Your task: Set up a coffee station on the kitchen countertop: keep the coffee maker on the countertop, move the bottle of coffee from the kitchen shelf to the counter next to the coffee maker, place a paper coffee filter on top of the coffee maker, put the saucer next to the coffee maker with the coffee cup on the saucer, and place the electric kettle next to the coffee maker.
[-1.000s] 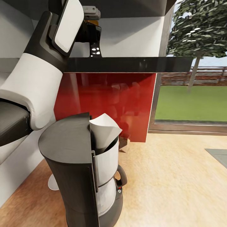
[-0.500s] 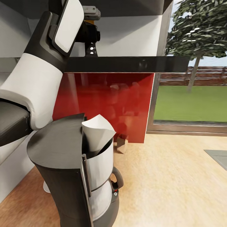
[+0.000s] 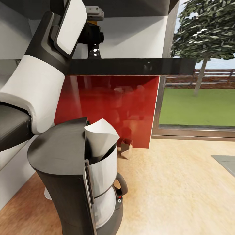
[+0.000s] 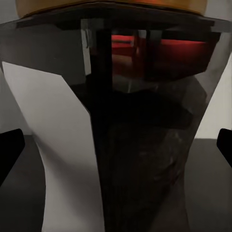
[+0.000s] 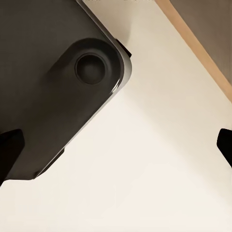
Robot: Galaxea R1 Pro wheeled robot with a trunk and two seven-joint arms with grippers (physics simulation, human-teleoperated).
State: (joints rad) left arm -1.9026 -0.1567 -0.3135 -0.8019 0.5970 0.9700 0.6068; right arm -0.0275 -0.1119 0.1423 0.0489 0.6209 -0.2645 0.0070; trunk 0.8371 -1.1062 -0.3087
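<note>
Your left end effector sits open around the bottle of coffee up on the kitchen shelf; a paper cone stands in the coffee maker on the worktop.

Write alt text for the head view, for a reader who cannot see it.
The robot's left arm reaches up to the bottle of coffee on the black kitchen shelf. Below, the coffee maker stands on the kitchen countertop, with a paper coffee filter standing in its top.
</note>
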